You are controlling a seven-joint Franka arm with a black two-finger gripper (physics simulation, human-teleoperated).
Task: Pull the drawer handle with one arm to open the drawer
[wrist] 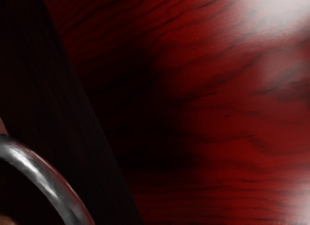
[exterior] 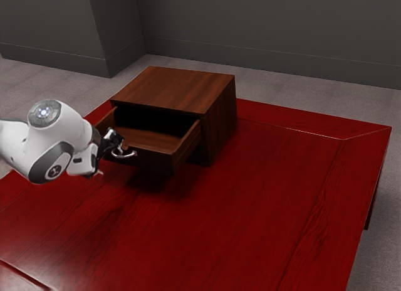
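Item: dark brown wooden cabinet (exterior: 188, 93), standing on the glossy red wooden counter (exterior: 263, 203).
Its single drawer (exterior: 160, 140) stands partly out, toward the exterior view's left.
Curved silver metal handle (exterior: 125, 154) is on the drawer front. Our black jaws sit at it, placed to draw it outward. We cannot tell whether they pinch it.
We judge the opening part made.
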